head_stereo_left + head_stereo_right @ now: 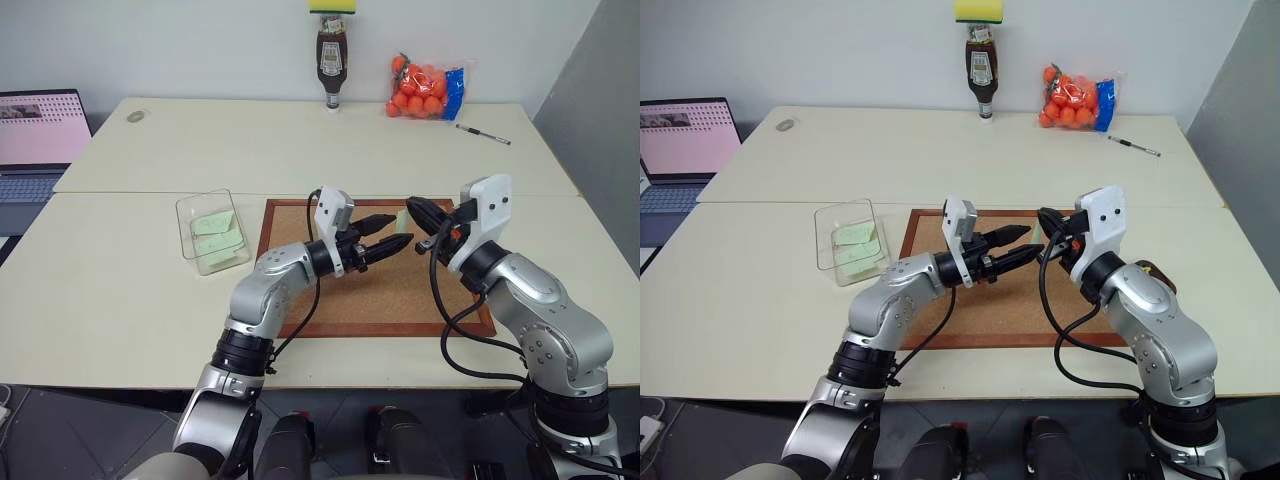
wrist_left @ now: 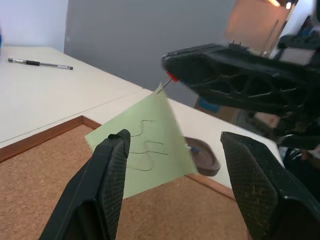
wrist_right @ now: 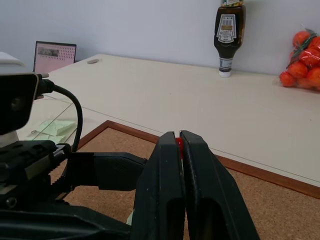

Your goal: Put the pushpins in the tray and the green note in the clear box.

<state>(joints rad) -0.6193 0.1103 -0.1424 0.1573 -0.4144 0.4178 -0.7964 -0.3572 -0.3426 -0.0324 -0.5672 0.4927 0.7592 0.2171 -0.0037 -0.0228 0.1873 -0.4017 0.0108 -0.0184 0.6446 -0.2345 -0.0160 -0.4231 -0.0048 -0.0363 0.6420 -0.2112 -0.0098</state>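
The right gripper (image 3: 179, 145) has its two black fingers pressed together on a red pushpin (image 3: 178, 142), whose head shows as a sliver of red between the fingertips. From that pin hangs the green note (image 2: 150, 150), a pale green paper slip with a few thin pen squiggles on it, pierced at one corner and dangling tilted in the air above the cork board (image 1: 330, 300). The left gripper (image 1: 392, 232) faces it with its fingers spread apart, one on either side of the note; in the left wrist view one finger overlaps the note's lower edge, though whether it touches the paper cannot be told. Both arms reach in over the board from opposite sides, forearms roughly level, so that the two grippers point toward each other and nearly meet above the board's far half. The tray (image 2: 202, 160), a small shallow dark brown dish, sits on the table just past the board's edge on the robot's right, behind the note as the left wrist view shows it. The clear box (image 1: 210, 232) stands on the table just beside the board's left edge, with pale green slips (image 1: 218, 230) already lying inside it. Farther back on the table (image 1: 120, 290) are a sauce bottle (image 1: 331, 60), a bag of oranges (image 1: 425, 88) and a pen (image 1: 483, 134), with a laptop (image 1: 35, 140) off to the left.
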